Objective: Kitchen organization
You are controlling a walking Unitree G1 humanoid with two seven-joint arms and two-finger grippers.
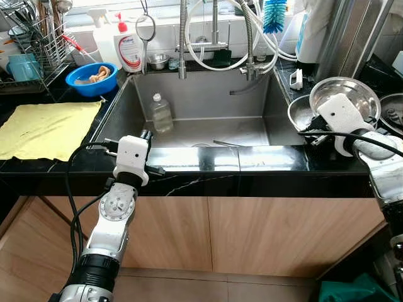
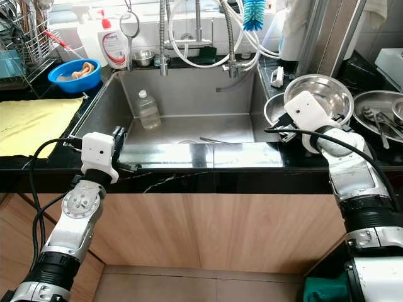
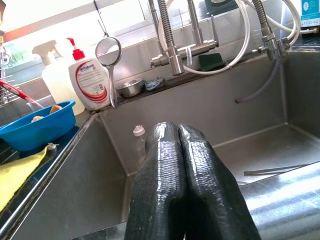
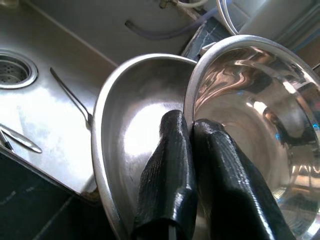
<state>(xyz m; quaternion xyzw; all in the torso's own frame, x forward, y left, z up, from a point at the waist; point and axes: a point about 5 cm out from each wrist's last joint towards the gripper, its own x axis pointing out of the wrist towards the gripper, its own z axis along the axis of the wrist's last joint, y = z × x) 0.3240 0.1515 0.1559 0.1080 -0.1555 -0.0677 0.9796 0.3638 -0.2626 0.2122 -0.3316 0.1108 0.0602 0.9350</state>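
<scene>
The black stone table (image 1: 208, 182) runs across the scene above light wooden cabinet fronts (image 1: 252, 236), and the deep stainless steel sink (image 1: 208, 104) is set into its middle. A chrome tap with looped white hoses (image 1: 214, 38) rises behind the basin. A yellow cloth (image 1: 47, 129) lies flat on the table to the left of the sink, with a wire dish rack (image 1: 31, 44) behind it.

On the table right of the sink, a large shiny round steel bowl (image 4: 260, 130) rests tilted, overlapping a smaller matte steel bowl (image 4: 135, 125) beside it. The right end effector (image 4: 192, 127) grips the rim of the large bowl, one black finger on the outside above the smaller bowl, the other inside.

A blue plastic bowl (image 1: 91, 78) sits at the sink's back left corner, just beside a white dish soap bottle with a red pump (image 1: 129, 47). A clear plastic bottle (image 1: 162, 112) stands upright inside the sink against its left wall. The left end effector (image 3: 177, 132) hovers over the sink's front left edge, its fingers pressed together and holding nothing. A thin metal utensil (image 1: 225, 143) lies on the sink floor.
</scene>
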